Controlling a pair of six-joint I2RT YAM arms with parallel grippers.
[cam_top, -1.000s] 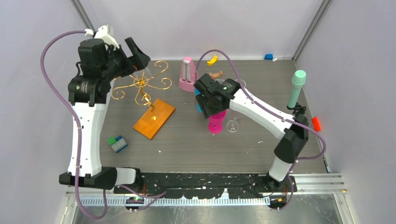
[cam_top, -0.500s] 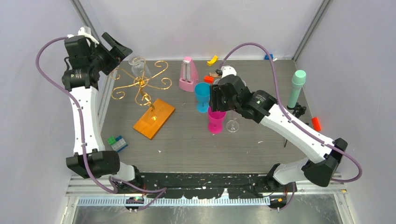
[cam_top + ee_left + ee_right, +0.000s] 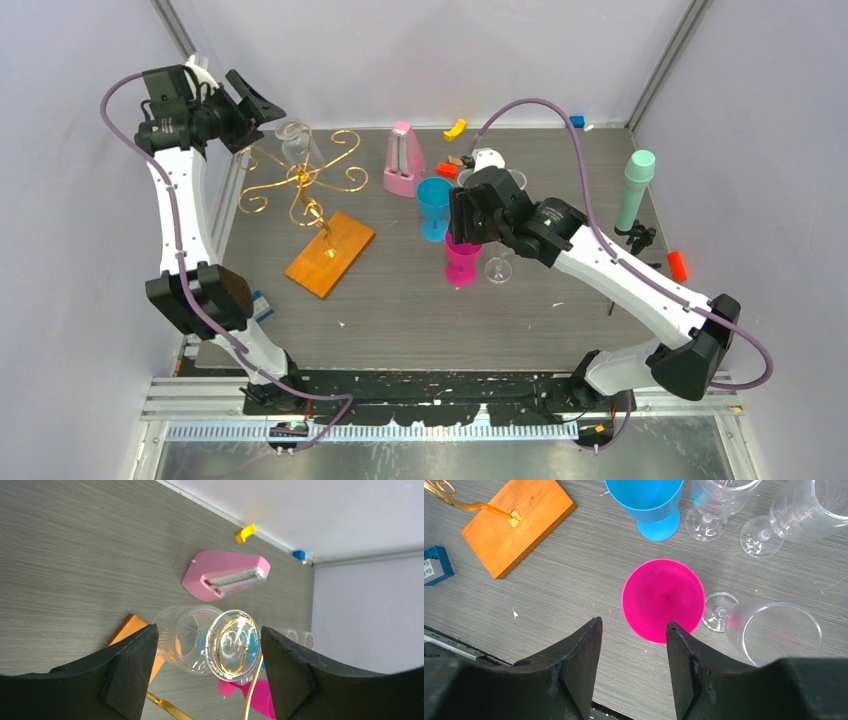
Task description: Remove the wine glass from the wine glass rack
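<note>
Hanging: wine glass point(image 3: 200, 645) on wine glass rack point(image 3: 345, 245) | left pincer point(image 3: 207, 632) just short of glass

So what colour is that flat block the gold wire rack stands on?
Orange-brown, like wood. The base shows best in the right wrist view.

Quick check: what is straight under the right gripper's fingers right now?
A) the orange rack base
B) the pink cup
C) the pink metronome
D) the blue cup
B: the right wrist view looks straight down into the pink cup between the open fingers of the right gripper; the blue cup stands farther off.
</note>
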